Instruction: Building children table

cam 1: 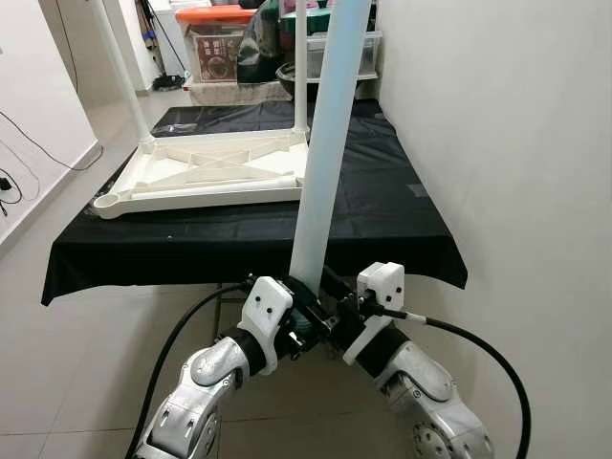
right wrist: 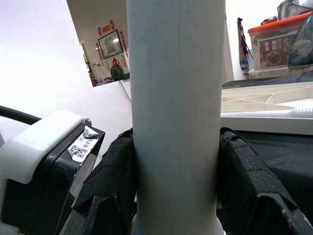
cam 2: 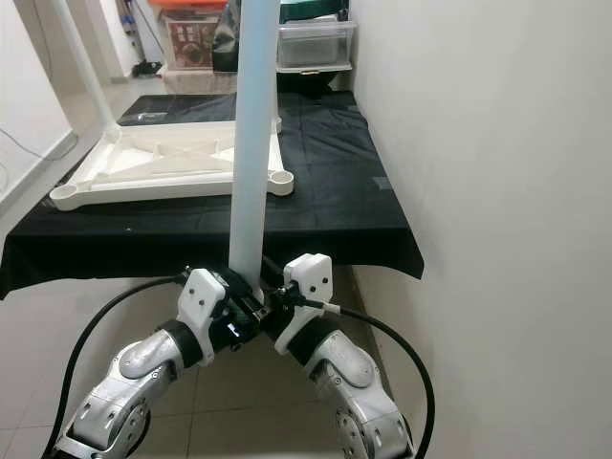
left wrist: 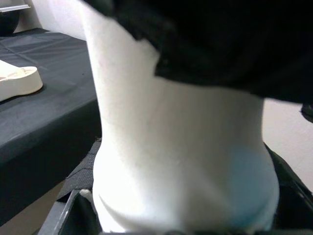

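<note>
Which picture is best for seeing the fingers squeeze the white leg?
The right wrist view: the right gripper's black fingers press both sides of the white leg. The eye views show both grippers low on it; the left wrist view is blurry.

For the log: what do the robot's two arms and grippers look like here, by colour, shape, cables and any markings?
Both arms are jointed silver metal with black bands at the wrists. The left gripper and right gripper each sit behind a blocky white housing, with black fingers padded in a rough, textured material. A thick black cable loops along each arm. The right wrist view shows a small QR-code sticker on a black and white housing.
</note>
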Robot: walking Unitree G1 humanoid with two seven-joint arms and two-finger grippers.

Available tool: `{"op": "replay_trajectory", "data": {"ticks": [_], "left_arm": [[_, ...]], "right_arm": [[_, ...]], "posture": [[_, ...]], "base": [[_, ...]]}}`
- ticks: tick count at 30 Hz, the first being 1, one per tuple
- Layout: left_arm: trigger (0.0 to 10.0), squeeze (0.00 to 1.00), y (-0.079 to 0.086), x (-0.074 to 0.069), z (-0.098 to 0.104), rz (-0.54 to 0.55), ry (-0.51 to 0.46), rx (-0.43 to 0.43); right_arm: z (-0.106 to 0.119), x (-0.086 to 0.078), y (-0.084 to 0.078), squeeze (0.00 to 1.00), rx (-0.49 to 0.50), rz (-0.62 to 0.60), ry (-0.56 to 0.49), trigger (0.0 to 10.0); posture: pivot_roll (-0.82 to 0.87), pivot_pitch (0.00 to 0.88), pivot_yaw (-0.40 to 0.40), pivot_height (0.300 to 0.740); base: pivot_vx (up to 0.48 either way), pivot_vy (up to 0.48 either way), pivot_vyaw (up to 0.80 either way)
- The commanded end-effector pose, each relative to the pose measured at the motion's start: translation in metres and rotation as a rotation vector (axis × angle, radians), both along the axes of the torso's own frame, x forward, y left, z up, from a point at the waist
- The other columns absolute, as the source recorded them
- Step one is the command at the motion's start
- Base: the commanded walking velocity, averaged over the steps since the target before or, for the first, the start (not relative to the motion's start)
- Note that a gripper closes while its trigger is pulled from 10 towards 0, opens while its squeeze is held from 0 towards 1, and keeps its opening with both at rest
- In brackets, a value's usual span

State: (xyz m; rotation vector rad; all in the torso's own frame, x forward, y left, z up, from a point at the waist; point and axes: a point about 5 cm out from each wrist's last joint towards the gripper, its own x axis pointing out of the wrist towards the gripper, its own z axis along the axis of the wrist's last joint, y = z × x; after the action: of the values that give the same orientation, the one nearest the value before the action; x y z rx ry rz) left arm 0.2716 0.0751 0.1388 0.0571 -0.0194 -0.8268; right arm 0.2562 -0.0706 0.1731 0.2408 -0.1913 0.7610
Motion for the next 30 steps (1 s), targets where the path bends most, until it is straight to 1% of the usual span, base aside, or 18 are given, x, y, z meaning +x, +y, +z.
{"op": "replay_trajectory", "data": {"ticks": [1,2,3,4,5,6,7,8,9,11,22,27,30], "left_arm": [[0.0,0.00,-0.006,-0.006,-0.009,-0.052,0.013,0.039],[0.0,0.00,-0.006,-0.006,-0.009,-0.052,0.013,0.039],[3.8,0.00,-0.006,-0.006,-0.010,-0.052,0.013,0.050],[3.8,0.00,-0.006,-0.006,-0.010,-0.052,0.013,0.050],[10.0,0.00,-0.005,-0.006,-0.011,-0.055,0.007,0.066],[10.0,0.00,-0.005,-0.006,-0.011,-0.055,0.007,0.066],[10.0,0.00,-0.003,-0.007,-0.012,-0.058,0.001,0.083],[10.0,0.00,-0.003,-0.007,-0.012,-0.058,0.001,0.083],[10.0,0.00,-0.001,-0.007,-0.012,-0.058,-0.004,0.098],[10.0,0.00,0.003,-0.007,-0.013,-0.057,-0.007,0.115],[10.0,0.00,0.012,-0.009,-0.017,-0.059,-0.016,0.162],[10.0,0.00,0.022,-0.009,-0.019,-0.068,-0.024,0.205],[10.0,0.00,0.024,-0.008,-0.019,-0.071,-0.030,0.216]], "right_arm": [[0.004,0.004,0.002,0.00,0.013,-0.018,0.003,10.0],[0.004,0.004,0.002,0.00,0.013,-0.018,0.003,10.0],[0.004,0.005,0.001,0.70,0.017,-0.025,0.005,10.0],[0.004,0.005,0.001,0.70,0.017,-0.025,0.005,10.0],[0.004,0.006,0.000,1.00,0.015,-0.032,0.005,10.0],[0.004,0.006,0.000,1.00,0.015,-0.032,0.005,10.0],[0.005,0.007,0.000,0.93,0.014,-0.033,0.007,10.0],[0.005,0.007,0.000,0.93,0.014,-0.033,0.007,10.0],[0.006,0.009,-0.001,0.00,0.016,-0.036,0.011,10.0],[0.008,0.012,-0.002,0.00,0.025,-0.032,0.014,10.0],[0.014,0.015,-0.007,0.00,0.060,-0.020,0.037,10.0],[0.018,0.018,-0.010,0.00,0.081,0.013,0.050,10.0],[0.018,0.017,-0.008,0.00,0.085,0.031,0.053,10.0]], "posture": [[0.02,0.056,-0.011,0.740],[0.02,0.056,-0.011,0.740],[0.02,0.056,-0.011,0.740],[0.02,0.056,-0.011,0.740],[0.02,0.056,-0.012,0.740],[0.02,0.056,-0.012,0.740],[0.02,0.058,-0.009,0.740],[0.02,0.058,-0.009,0.740],[0.02,0.056,-0.011,0.740],[0.03,0.058,-0.012,0.740],[0.03,0.063,-0.010,0.740],[0.03,0.064,-0.013,0.740],[0.03,0.064,-0.013,0.740]], "base": [[0.000,0.000,0.00],[0.000,0.000,0.00],[0.000,0.000,0.00],[0.000,0.000,0.00],[0.000,0.000,0.00],[0.000,0.000,0.00],[0.000,0.000,0.00],[0.000,0.000,0.00],[0.000,0.000,0.00],[0.000,0.000,0.00],[0.000,0.000,0.00],[0.000,0.000,0.00],[0.000,0.000,0.00]]}}
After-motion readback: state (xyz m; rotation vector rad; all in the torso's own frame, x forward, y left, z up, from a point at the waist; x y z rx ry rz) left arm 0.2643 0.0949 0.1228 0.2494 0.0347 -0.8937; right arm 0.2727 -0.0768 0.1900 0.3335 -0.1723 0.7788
